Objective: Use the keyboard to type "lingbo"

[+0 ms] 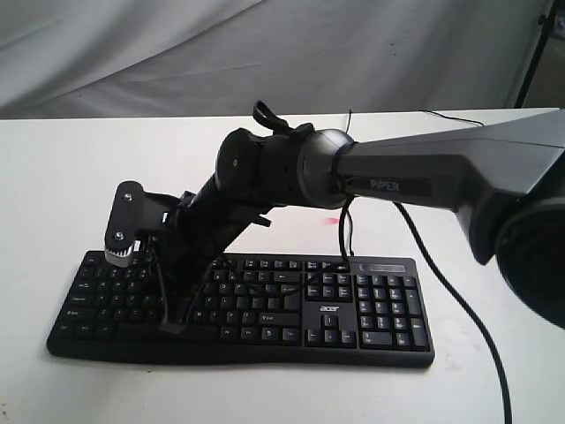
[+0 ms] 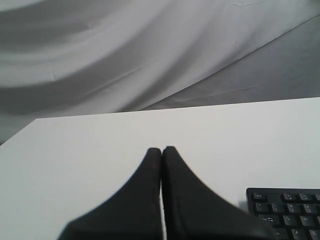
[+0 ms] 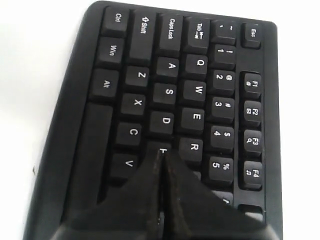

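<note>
The black keyboard (image 1: 380,309) lies on the white table (image 1: 53,177), near its front edge. My right arm reaches across from the right, over the keyboard's left half. The right gripper (image 1: 172,325) is shut and empty, its tips down among the letter keys. In the right wrist view the right gripper (image 3: 161,151) has its tips on the F key of the keyboard (image 3: 170,92), between D, R and V. My left gripper (image 2: 161,149) is shut and empty over bare table, with the keyboard's Esc corner (image 2: 285,205) beside it. The left arm is out of the exterior view.
A thin black cable (image 1: 459,309) runs from behind the keyboard across the table towards the front right. Grey cloth (image 1: 177,53) hangs behind the table. A small red spot (image 1: 334,221) shows on the table behind the keyboard.
</note>
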Tool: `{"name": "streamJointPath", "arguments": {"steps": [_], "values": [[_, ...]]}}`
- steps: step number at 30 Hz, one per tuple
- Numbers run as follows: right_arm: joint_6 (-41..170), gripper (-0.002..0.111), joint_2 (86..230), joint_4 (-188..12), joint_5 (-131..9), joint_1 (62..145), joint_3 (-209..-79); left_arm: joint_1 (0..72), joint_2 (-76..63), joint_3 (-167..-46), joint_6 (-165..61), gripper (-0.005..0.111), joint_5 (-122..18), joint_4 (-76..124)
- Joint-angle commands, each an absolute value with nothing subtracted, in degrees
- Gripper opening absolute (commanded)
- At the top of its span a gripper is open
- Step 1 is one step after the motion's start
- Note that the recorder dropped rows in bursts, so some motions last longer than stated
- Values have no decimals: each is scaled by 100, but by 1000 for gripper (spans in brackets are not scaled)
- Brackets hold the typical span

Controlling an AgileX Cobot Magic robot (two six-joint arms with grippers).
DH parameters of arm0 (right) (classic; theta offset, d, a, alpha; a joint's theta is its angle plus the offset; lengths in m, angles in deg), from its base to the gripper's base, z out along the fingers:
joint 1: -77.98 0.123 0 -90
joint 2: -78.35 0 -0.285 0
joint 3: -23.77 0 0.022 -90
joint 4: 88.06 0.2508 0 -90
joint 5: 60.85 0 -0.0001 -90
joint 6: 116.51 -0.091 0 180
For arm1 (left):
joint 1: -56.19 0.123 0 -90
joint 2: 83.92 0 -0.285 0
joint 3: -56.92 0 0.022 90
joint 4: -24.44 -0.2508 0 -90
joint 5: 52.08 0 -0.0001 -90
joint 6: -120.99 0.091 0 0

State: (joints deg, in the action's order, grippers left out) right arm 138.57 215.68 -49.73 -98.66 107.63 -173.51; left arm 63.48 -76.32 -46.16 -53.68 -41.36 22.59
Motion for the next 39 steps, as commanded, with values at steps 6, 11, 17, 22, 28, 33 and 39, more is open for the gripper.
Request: {"name": "streamJointPath", "arguments": {"steps": [6, 11, 17, 22, 28, 33, 39], "values": [[13836, 0, 21507, -5005, -10058, 10773, -17375, 6326, -7614, -4586, -5384, 1, -4158, 2262], [13836, 0, 21507, -5113, -10304, 10773, -17375, 6326, -7614, -4586, -5384, 1, -4158, 2262], [13861, 0, 21507, -5197, -10467, 10808, -17375, 6326, -7614, -4586, -5384, 1, -4158, 2262], [13917, 0, 21518, -5150, -10467, 10830, -17375, 6326, -7614, -4586, -5384, 1, -4158, 2262], [13942, 0, 21572, -5150, -10378, 10830, -17375, 6326, -7614, -4586, -5384, 1, -4158, 2262], [13953, 0, 21686, -5150, -10336, 10830, -17375, 6326, -7614, -4586, -5384, 1, -4158, 2262], [13968, 0, 21695, -5150, -10336, 10830, -17375, 6326, -7614, -4586, -5384, 1, -4158, 2262]]}}
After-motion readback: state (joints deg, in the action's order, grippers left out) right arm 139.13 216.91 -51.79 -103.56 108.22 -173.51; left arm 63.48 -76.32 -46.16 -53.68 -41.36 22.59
